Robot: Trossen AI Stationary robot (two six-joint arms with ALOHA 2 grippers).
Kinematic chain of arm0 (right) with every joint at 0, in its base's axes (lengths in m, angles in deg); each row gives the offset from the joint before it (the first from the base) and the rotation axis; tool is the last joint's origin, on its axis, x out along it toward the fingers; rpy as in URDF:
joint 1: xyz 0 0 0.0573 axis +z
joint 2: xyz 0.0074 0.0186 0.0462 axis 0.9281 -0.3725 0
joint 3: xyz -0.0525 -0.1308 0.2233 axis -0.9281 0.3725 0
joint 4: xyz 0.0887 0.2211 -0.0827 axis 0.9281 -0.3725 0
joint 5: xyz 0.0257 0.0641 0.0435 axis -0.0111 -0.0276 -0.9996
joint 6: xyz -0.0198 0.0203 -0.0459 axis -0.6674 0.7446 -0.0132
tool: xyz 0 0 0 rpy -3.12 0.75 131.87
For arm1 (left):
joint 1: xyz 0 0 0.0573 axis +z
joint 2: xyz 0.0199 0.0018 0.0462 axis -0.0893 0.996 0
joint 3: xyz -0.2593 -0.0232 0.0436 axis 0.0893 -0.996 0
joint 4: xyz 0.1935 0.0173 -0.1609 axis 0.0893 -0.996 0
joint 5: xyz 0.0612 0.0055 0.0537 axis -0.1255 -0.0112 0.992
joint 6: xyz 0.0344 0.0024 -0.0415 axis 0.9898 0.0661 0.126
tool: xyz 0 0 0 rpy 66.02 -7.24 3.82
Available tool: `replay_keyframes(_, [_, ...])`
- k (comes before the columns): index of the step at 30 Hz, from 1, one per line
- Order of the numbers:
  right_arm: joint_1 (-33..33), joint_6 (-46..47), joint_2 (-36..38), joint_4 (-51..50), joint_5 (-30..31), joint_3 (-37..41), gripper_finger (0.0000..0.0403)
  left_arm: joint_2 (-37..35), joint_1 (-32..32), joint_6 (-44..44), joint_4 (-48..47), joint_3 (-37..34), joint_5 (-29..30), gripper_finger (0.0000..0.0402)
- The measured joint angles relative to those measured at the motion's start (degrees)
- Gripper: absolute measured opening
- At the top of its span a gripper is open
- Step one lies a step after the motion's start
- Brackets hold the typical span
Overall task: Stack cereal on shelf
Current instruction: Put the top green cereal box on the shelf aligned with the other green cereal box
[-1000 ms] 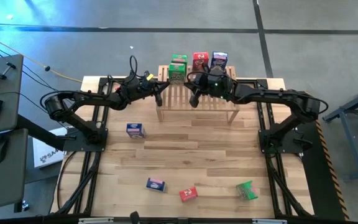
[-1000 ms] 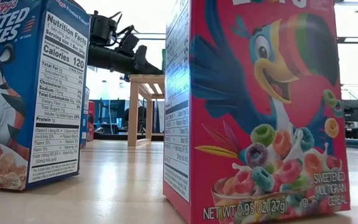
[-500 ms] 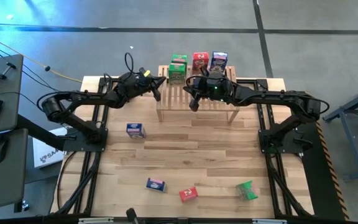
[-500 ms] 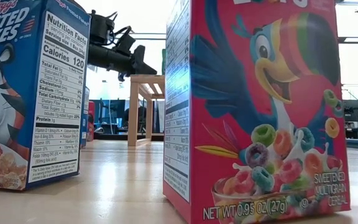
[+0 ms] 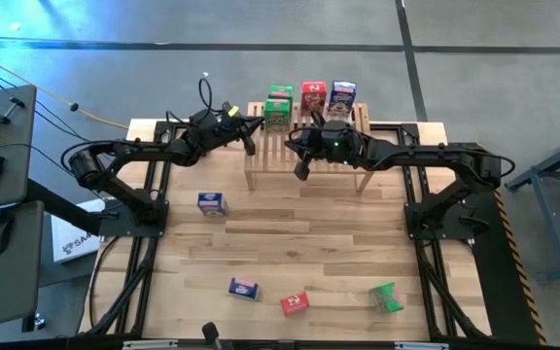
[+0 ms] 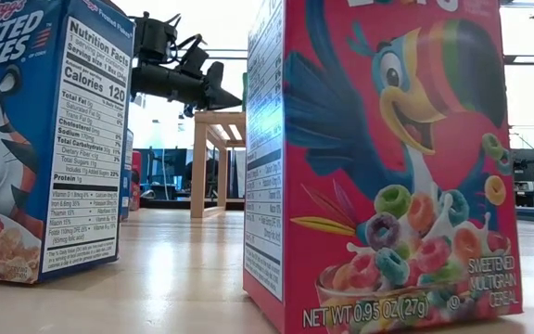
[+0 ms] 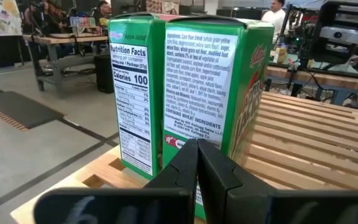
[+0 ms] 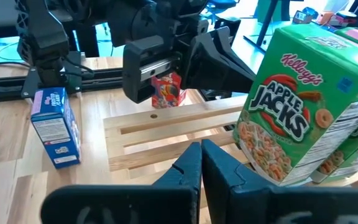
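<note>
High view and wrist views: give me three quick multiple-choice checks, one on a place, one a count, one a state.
1. The two green cardboard cereal boxes before the left end effector stand: A on the light-wood slatted shelf; B on the floor; C on a chair.
2. Cereal boxes along the wooden table's edge farthest from the shelf: A one; B three; C six.
3. The left end effector is: A open wide; B shut, empty; C shut on a box.
A: slats show under them. B: blue box, red box, green box. B: closed tight, nothing between.
</note>
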State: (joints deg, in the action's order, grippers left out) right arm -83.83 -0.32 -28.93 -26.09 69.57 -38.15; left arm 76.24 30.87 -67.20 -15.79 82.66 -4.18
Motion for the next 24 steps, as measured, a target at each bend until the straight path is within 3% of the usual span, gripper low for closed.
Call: replay_keyframes(24, [0.54, 1.58, 0.00, 0.05, 0.04, 0.02, 0.0000, 4.74, 1.33, 0.22, 1.85, 2.94, -1.66, 0.0000])
